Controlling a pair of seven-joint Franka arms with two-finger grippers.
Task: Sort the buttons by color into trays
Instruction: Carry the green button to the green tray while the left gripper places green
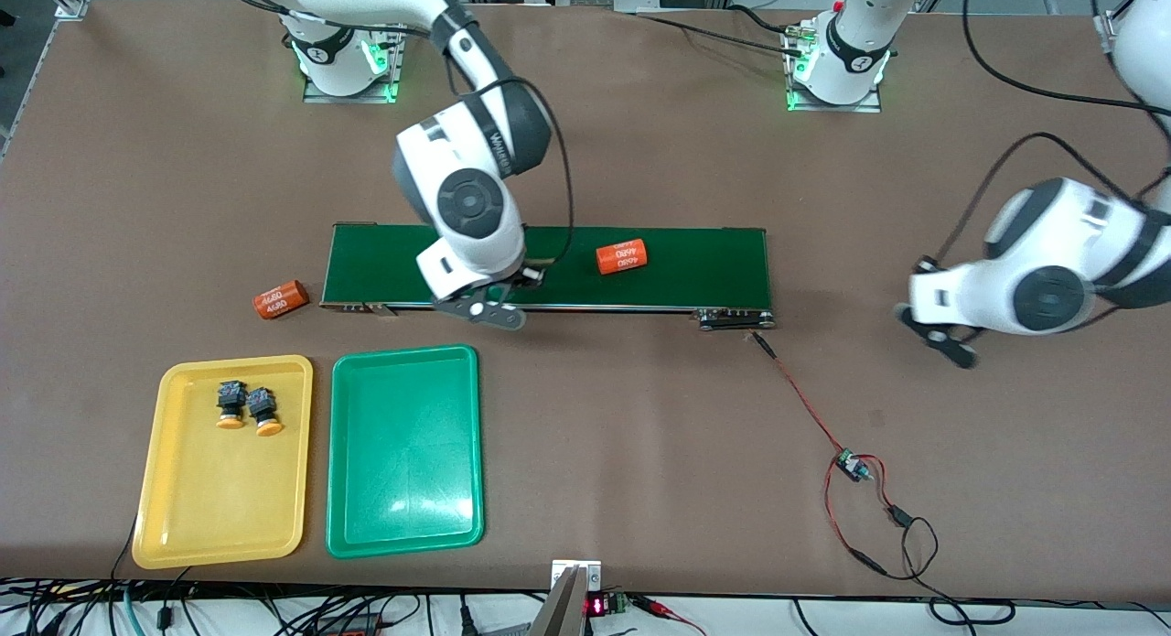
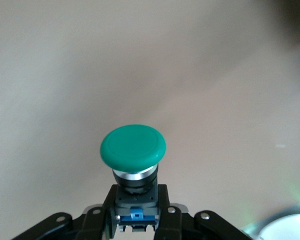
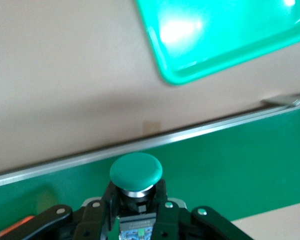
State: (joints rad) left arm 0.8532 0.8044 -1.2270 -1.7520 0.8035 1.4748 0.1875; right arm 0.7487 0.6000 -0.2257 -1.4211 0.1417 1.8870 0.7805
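Right wrist view shows the right gripper [image 3: 135,212] with jaws clamped on a green button [image 3: 136,172], cap outward, over the conveyor belt [image 1: 677,265]; the green tray [image 1: 405,453] lies just past the belt's camera-side edge. Left gripper [image 2: 137,217], over bare tabletop [image 1: 640,453] near its edge, grips another green button [image 2: 133,146] well apart.

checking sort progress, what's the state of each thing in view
left gripper: shut on a green button, over bare table
right gripper: shut on the other green button, over the conveyor belt
yellow tray: holds two orange-yellow buttons
green tray: no buttons
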